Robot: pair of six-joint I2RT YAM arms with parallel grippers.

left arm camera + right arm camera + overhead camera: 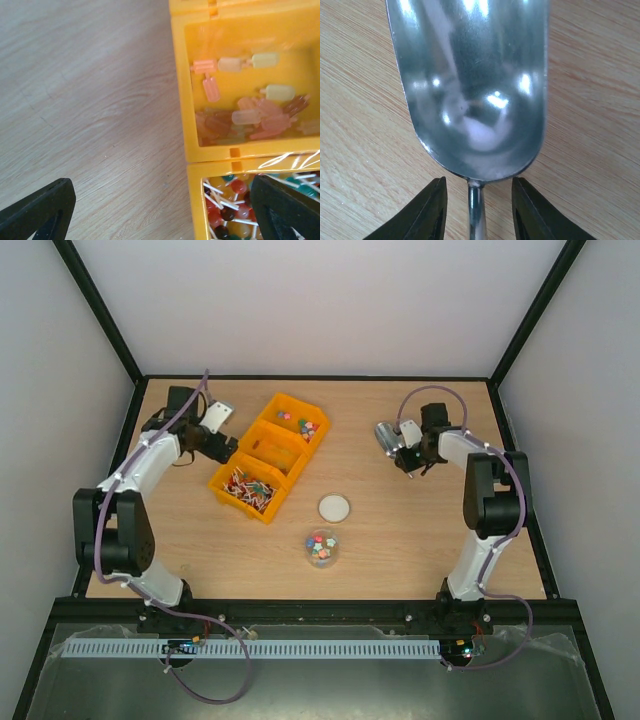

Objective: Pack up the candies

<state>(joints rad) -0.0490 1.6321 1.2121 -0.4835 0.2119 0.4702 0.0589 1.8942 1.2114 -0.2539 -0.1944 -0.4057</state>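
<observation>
Resting in the jar [309, 551], candies [321, 544] lie well apart from all fingers [427, 212].

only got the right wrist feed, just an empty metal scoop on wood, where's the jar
Observer: The clear jar stands left of the scoop, nearer the table's front edge, with some candies in it.
Operator: lid on
Observer: No, the white lid lies on the table beside the jar.
Operator: left side
Observer: The left end effector is open over the yellow bin's edge, holding nothing.
</observation>
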